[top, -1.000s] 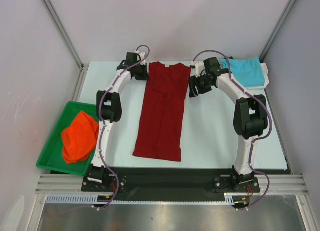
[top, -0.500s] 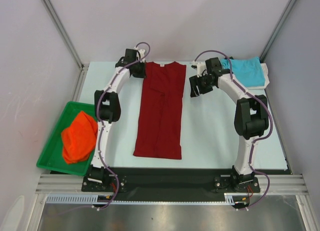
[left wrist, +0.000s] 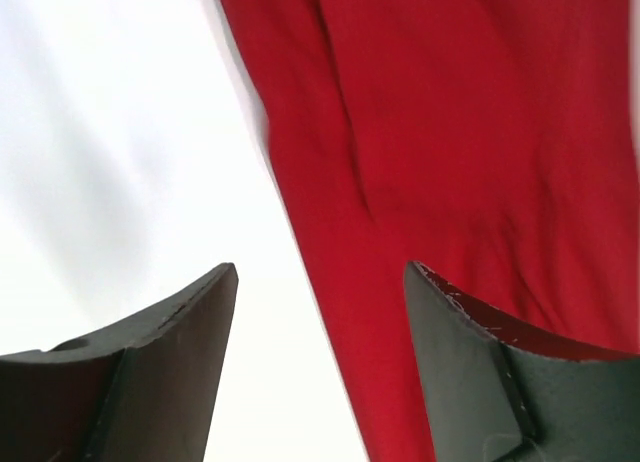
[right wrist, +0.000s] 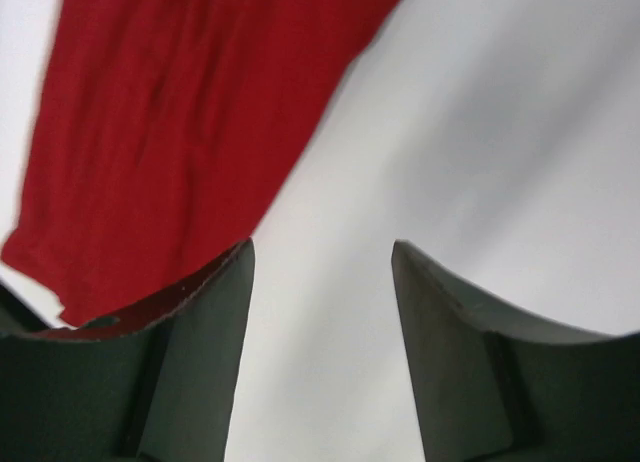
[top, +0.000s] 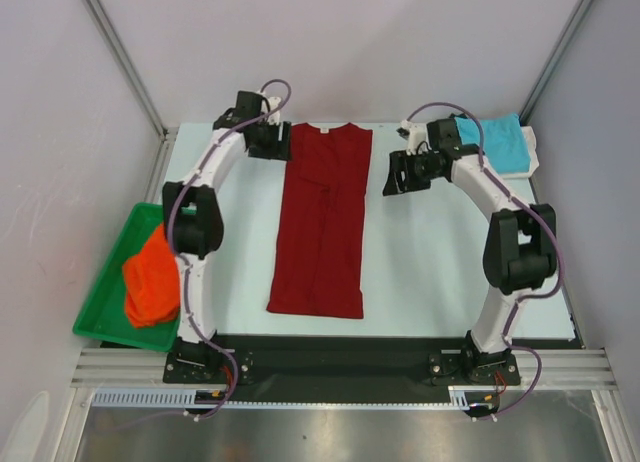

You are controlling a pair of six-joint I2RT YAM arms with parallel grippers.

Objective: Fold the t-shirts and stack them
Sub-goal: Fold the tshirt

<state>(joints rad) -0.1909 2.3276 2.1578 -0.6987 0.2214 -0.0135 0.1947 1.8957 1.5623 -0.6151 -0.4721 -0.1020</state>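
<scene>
- Large dark red cloth t-shirt (top: 322, 227): lies flat along the centre of the pale tabletop (top: 430, 262), collar at the far end and hem toward the arm bases. Both sides appear to be folded inward, leaving a long narrow strip.
- Left end effector (top: 276, 144): positioned just beside the far left corner of the red garment. The left wrist view shows its fingers spread with nothing between them. State: released.
- Right end effector (top: 394, 174): positioned near the far right edge of the red garment, apart from it. Fingers are spread and empty. State: released.
- Turquoise cloth t-shirt (top: 492, 142): rests at the far right corner. It looks already folded, but the right arm covers part of it, so this cannot be confirmed.
- Bright orange cloth t-shirt (top: 150, 277): crumpled inside the green plastic tray (top: 100, 312) at the left; not yet folded.
- Progress assessment: the lengthwise folds of the red garment look done. Its crosswise folds and its stacking remain, and the orange garment is wholly outstanding. The task is judged roughly mid-way.
</scene>
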